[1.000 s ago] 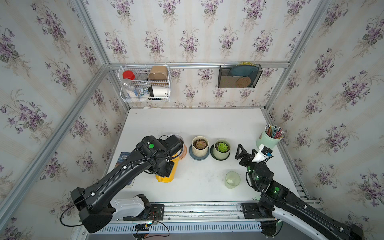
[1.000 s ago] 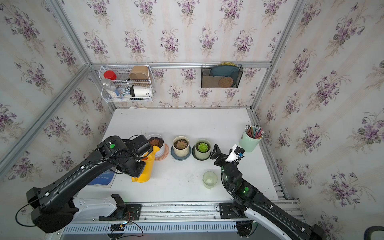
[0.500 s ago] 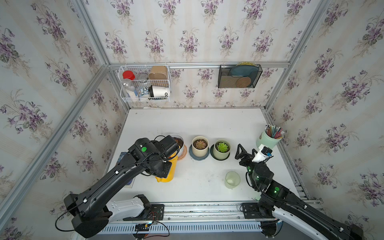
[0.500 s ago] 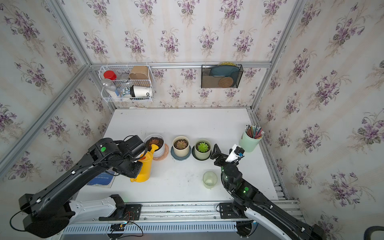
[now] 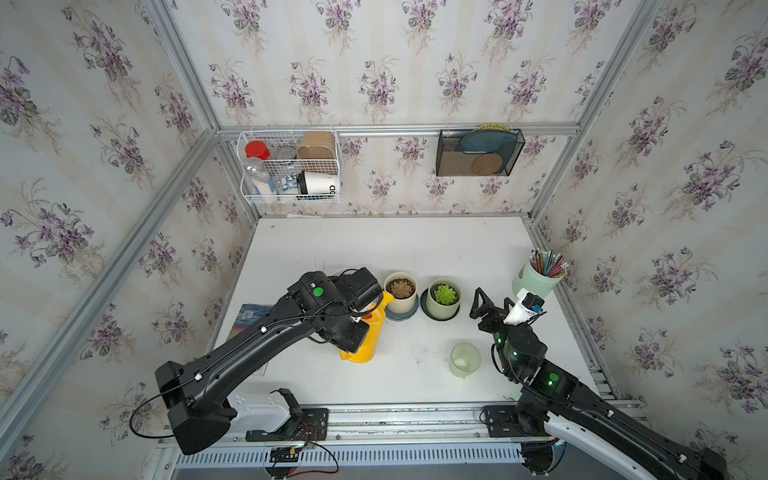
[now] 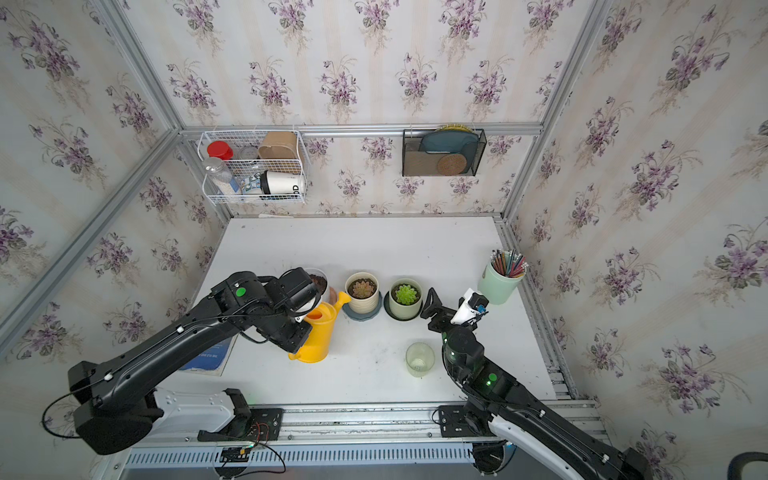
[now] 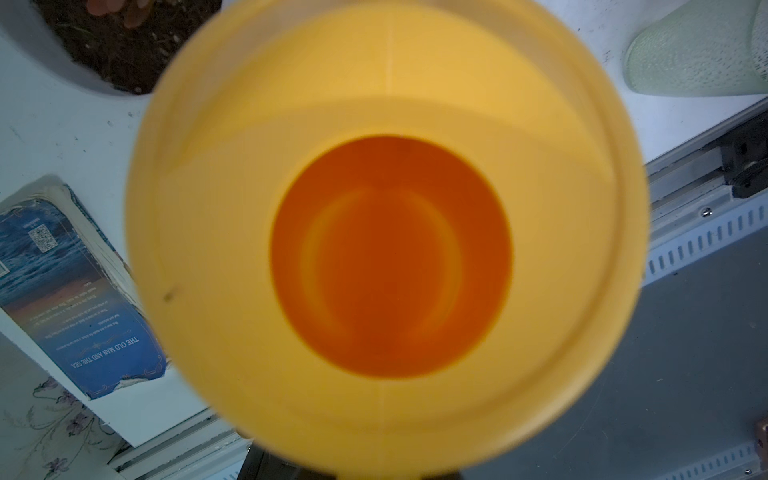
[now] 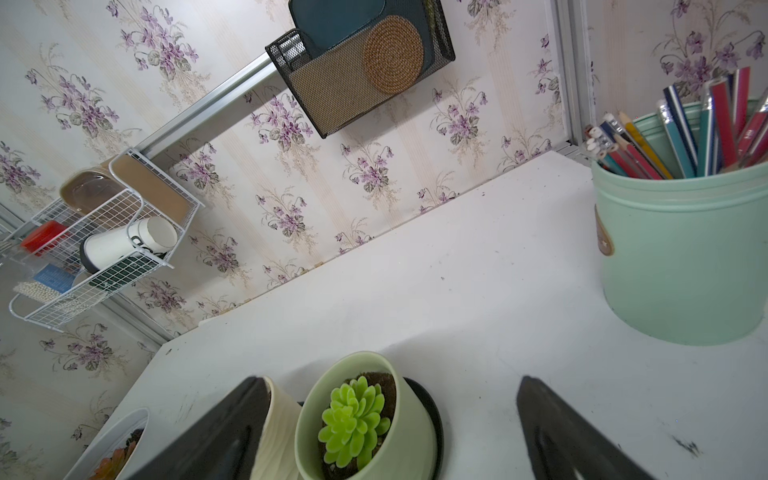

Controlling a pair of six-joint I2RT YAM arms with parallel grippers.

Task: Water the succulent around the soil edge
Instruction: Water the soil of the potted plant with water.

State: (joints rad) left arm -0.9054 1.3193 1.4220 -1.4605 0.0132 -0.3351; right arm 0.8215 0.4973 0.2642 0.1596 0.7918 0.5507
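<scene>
Although three pots stand in a row across the middle of the desk [image 5: 395, 245], the reddish succulent [image 5: 401, 288] in the cream pot [image 5: 400, 302] looks like the one to water, since the spout of the yellow can [image 5: 362, 338] ends just beside that pot's left rim. The can is near-left of the pot and close to upright. No water shows leaving the spout, so I judge the pour not yet begun. Tipping the can and carrying the stream round the soil edge is all left to do. Whether the soil is already wet cannot be told.

The left end effector [image 5: 354, 323] is hidden under its own wrist in both top views. Its wrist view looks straight down into the can's mouth, and it appears clamped on the can.

Just right of the cream pot stands the green pot [image 5: 443, 306]. To its left a white pot [image 6: 321, 283], half hidden by the left arm, crowds the can's path. The right end effector [image 5: 492, 307] hovers right of the green pot, fingers apart and empty. A cup [image 5: 464, 360] stands near, a pencil tub [image 5: 536, 284] far right, a book [image 5: 248, 316] near left. None blocks the spout.
</scene>
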